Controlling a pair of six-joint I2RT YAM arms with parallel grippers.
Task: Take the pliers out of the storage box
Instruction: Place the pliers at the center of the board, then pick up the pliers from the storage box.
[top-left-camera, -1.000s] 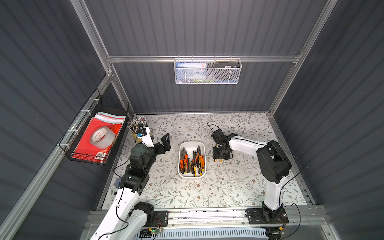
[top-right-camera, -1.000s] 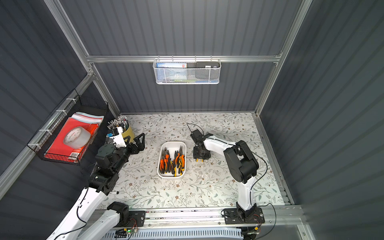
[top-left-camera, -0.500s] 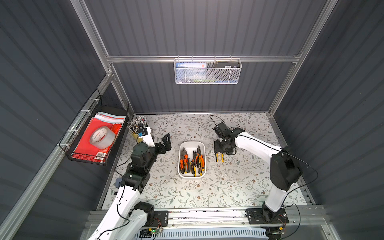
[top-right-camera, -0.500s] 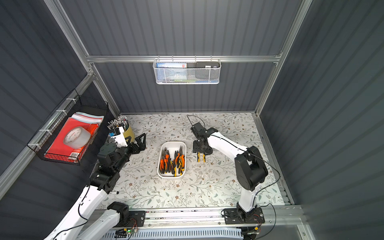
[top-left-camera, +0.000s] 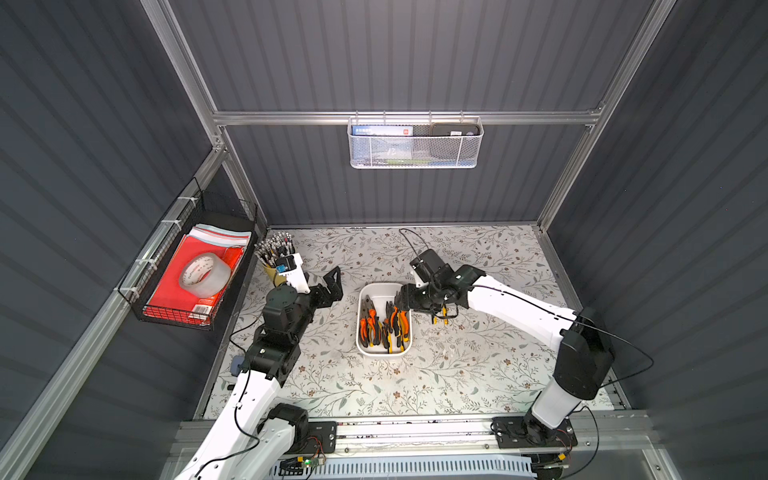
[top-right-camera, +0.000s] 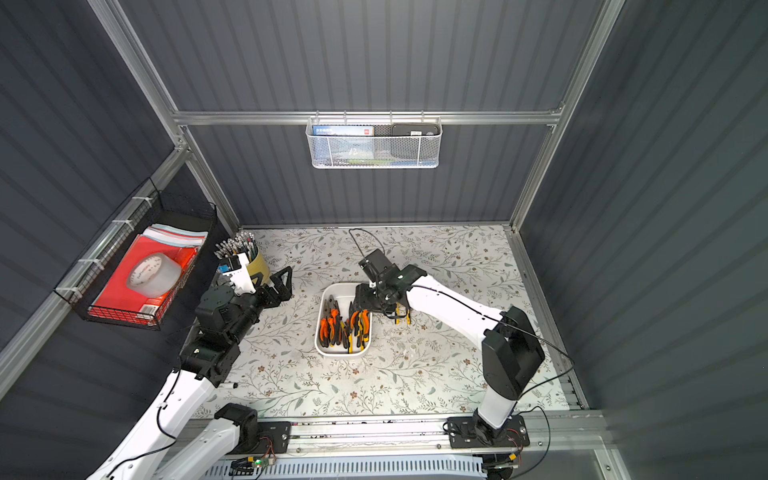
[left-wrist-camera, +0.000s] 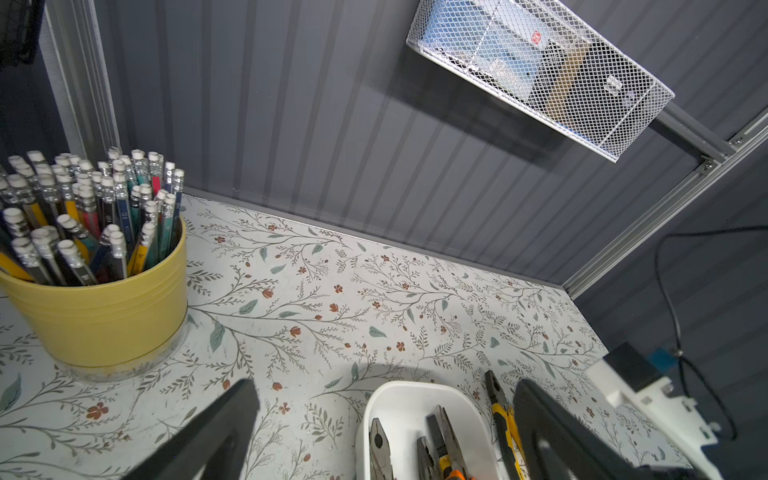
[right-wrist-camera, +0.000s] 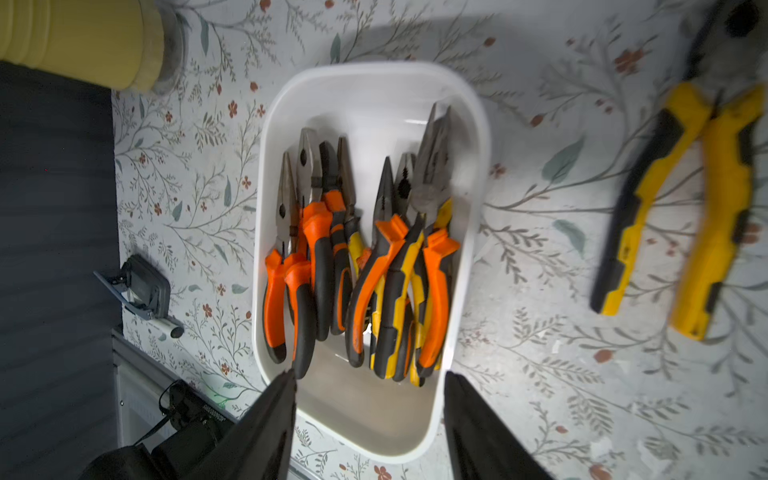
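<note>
Currently the right gripper (right-wrist-camera: 369, 376) is open: its two fingers (right-wrist-camera: 274, 415) stand apart with nothing between them. It hangs above the storage box (right-wrist-camera: 473, 187), clear of the contents. In the right wrist view its fingertips appear at the handle end of the group. In both top views it sits over the right rim of the box (top-left-camera: 360, 332).

Count, pliers:
- In the box: a packed group of pliers (right-wrist-camera: 365, 270), jaws all pointing one way. Seven jaw heads can be counted; overlap hides any further ones. Handles are orange-and-black or yellow-and-black.
- Outside the box: one loose pair (right-wrist-camera: 723, 208), yellow-and-black, flat on the table (top-left-camera: 457, 374). It lies just beside the box, on the robot's right, partly under the right wrist (top-right-camera: 401, 311).

The left gripper (left-wrist-camera: 384, 386) is fully spread and empty. It hovers on the other side of the box, apart from it (top-left-camera: 334, 282).

Other containers:
- One yellow cup (left-wrist-camera: 104, 311), upright, packed with pencils (left-wrist-camera: 83, 208), eraser ends up.
- One black wire basket (top-left-camera: 187, 291) on the left wall, holding a tape roll (top-left-camera: 203, 274) on red sheets.
- One white mesh basket (top-left-camera: 415, 149) on the back wall; its contents are not clear.
</note>
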